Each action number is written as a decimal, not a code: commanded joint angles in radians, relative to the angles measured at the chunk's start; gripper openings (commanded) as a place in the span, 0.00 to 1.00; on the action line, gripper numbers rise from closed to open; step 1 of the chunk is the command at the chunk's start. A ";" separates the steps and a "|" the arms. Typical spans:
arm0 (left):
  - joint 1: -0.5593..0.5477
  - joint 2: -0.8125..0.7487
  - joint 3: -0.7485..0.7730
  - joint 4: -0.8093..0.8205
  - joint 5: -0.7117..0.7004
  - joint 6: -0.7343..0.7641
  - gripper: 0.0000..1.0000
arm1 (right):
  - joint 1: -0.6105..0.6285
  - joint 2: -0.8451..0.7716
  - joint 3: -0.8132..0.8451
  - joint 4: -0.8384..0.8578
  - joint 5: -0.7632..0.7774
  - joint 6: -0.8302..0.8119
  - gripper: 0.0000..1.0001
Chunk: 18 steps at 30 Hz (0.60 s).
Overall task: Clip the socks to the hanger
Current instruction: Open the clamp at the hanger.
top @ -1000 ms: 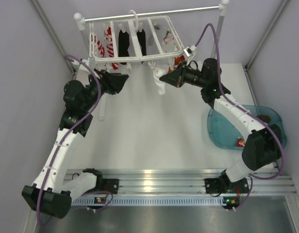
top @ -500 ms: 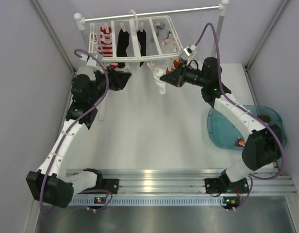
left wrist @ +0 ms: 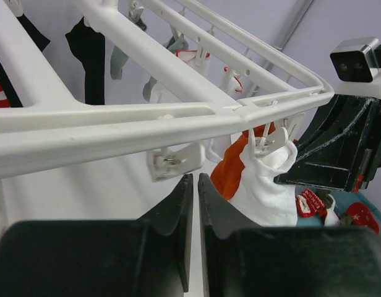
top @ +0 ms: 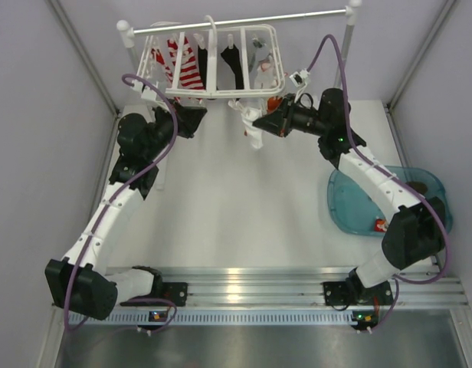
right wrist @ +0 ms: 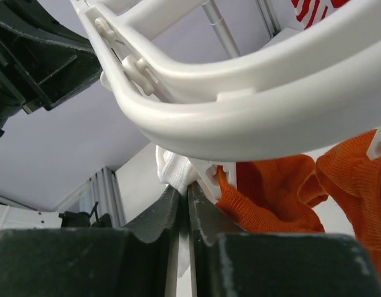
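The white hanger (top: pixel 213 93) hangs from the silver rail and carries red-and-white striped socks (top: pixel 188 70), a black sock (top: pixel 233 67) and a grey sock (top: pixel 260 60). My right gripper (top: pixel 257 121) is shut on a white sock (top: pixel 254 132) at a clip under the hanger's front right corner, beside an orange sock (top: pixel 275 103). In the right wrist view the jaws (right wrist: pixel 184 185) pinch the white sock (right wrist: pixel 176 168) against the clip, with the orange sock (right wrist: pixel 277 192) to the right. My left gripper (top: pixel 198 115) is shut and empty; in the left wrist view (left wrist: pixel 195 177) it sits just under a dangling clip (left wrist: pixel 173 162).
The silver rail (top: pixel 244 21) on white posts stands at the back. A teal bin (top: pixel 351 215) at the right holds a brown sock (top: pixel 418 187) and a red-and-white item (top: pixel 380 225). Grey walls close in on both sides.
My left arm has reached farther toward the hanger's front bar. The hanger has tipped and the hanging socks have swung. My right gripper has stayed at the clip with the white sock.
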 commanded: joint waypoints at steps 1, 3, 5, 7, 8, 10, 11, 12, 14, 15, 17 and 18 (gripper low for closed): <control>-0.006 -0.004 0.049 0.078 0.022 0.017 0.10 | -0.009 -0.003 0.063 -0.004 -0.001 -0.038 0.10; -0.006 0.002 0.052 0.078 0.035 0.014 0.02 | -0.011 -0.006 0.075 -0.027 -0.001 -0.061 0.15; -0.007 0.001 0.052 0.078 0.041 0.006 0.00 | -0.011 -0.018 0.095 -0.056 -0.004 -0.109 0.24; -0.010 0.001 0.052 0.073 0.047 0.005 0.00 | -0.011 -0.034 0.102 -0.087 -0.003 -0.141 0.31; -0.010 0.001 0.051 0.073 0.050 0.001 0.00 | -0.011 -0.051 0.104 -0.099 0.005 -0.175 0.34; -0.012 -0.001 0.051 0.069 0.053 0.001 0.00 | -0.012 -0.069 0.099 -0.122 0.010 -0.204 0.36; -0.013 -0.001 0.051 0.066 0.053 0.000 0.00 | -0.009 -0.081 0.098 -0.130 0.011 -0.221 0.36; -0.013 -0.004 0.051 0.064 0.052 0.000 0.00 | -0.011 -0.086 0.096 -0.136 0.013 -0.226 0.37; -0.013 -0.013 0.049 0.056 0.050 0.000 0.05 | -0.009 -0.104 0.092 -0.150 0.008 -0.238 0.37; -0.013 -0.018 0.051 0.050 0.055 0.008 0.09 | -0.008 -0.107 0.092 -0.151 0.005 -0.236 0.37; -0.013 -0.034 0.066 0.006 0.070 0.026 0.19 | -0.006 -0.114 0.092 -0.151 -0.006 -0.233 0.37; -0.012 -0.042 0.074 -0.017 0.073 0.043 0.28 | -0.005 -0.117 0.095 -0.151 -0.007 -0.232 0.37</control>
